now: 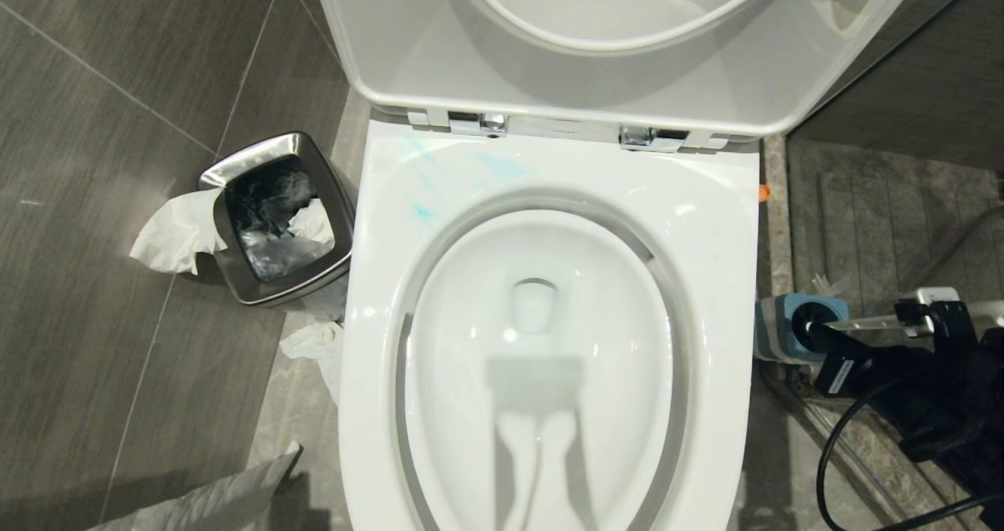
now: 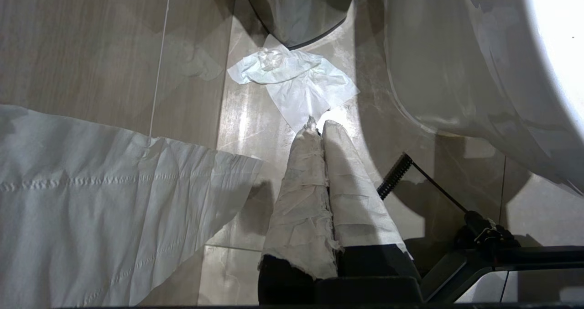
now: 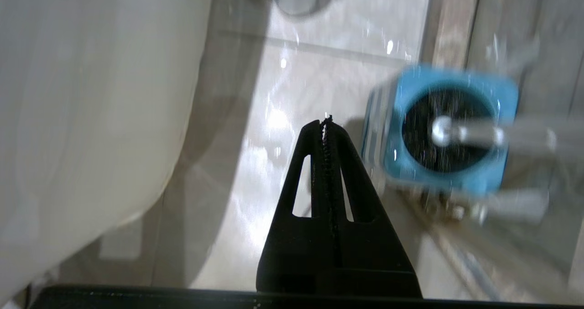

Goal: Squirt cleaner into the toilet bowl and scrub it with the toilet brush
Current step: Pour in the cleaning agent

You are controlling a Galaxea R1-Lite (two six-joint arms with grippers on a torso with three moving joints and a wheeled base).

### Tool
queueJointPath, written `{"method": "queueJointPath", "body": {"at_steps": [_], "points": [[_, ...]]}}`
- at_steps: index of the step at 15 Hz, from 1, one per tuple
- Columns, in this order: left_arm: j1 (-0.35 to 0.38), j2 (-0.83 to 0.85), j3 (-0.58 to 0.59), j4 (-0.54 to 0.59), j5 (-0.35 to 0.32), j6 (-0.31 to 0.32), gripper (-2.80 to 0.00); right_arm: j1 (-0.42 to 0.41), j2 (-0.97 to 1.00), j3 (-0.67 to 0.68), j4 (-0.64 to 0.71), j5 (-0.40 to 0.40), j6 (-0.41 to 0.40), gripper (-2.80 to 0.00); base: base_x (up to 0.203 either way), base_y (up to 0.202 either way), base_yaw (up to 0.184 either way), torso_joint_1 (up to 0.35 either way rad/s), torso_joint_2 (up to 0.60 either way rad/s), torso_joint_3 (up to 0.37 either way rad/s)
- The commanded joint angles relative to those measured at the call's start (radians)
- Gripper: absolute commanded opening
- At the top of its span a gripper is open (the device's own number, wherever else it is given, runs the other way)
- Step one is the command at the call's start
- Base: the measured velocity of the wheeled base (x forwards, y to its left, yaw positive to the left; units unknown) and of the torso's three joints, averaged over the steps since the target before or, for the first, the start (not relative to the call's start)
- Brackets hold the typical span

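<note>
The toilet bowl (image 1: 710,225) fills the middle of the head view, with its seat and lid (image 1: 596,84) raised. Pale turquoise smears of cleaner (image 1: 423,211) mark the rim's far left corner. The toilet brush (image 3: 472,134) stands in its blue holder (image 3: 456,181) on the floor right of the bowl, black bristles down inside, whitish handle leaning out. My right gripper (image 3: 325,123) is shut and empty, hanging just beside the holder and apart from it. My left gripper (image 2: 318,125), its fingers wrapped in white cloth, is shut and empty, low over the floor left of the bowl.
A steel waste bin (image 1: 235,170) with crumpled tissue stands left of the bowl. More tissue (image 2: 296,83) lies on the floor ahead of my left gripper, and a large sheet (image 2: 91,199) beside it. My right arm (image 1: 941,390) and its cable crowd the right side by a low step.
</note>
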Motion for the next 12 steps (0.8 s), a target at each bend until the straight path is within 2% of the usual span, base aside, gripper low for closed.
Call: {"method": "queueJointPath", "body": {"at_steps": [1,8,12], "points": [[0.000,0.002,0.000,0.000,0.000,0.000,-2.80,-0.002,-0.039,0.052,-0.009,0.002,0.004,-2.80,0.000,0.000,0.000,0.000,0.00,0.000],[0.000,0.002,0.000,0.000,0.000,0.000,-2.80,-0.002,-0.011,0.060,-0.009,0.006,0.024,-2.80,0.000,0.000,0.000,0.000,0.00,0.000],[0.000,0.002,0.000,0.000,0.000,0.000,-2.80,-0.001,0.057,0.018,-0.009,0.008,0.024,-2.80,0.000,0.000,0.000,0.000,0.00,0.000]]}}
